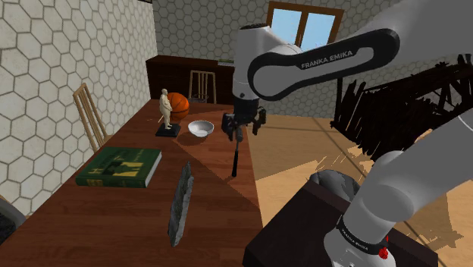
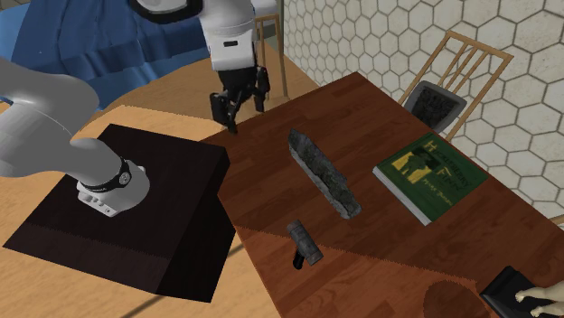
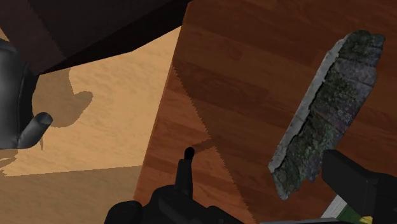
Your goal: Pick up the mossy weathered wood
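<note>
Hexagon-tiled walls [image 1: 45,68], wooden floor [image 1: 284,155], window [image 1: 303,26], slatted chair [image 1: 89,114] beside dark wood table [image 1: 91,224].

The dark wooden desk [image 1: 114,220] carries a green book [image 1: 120,168], with a grey-green slab of weathered wood [image 1: 180,203] beside it. Farther along stand a white bowl [image 1: 201,128], a figurine [image 1: 166,114] and an orange basketball [image 1: 179,102].
</note>
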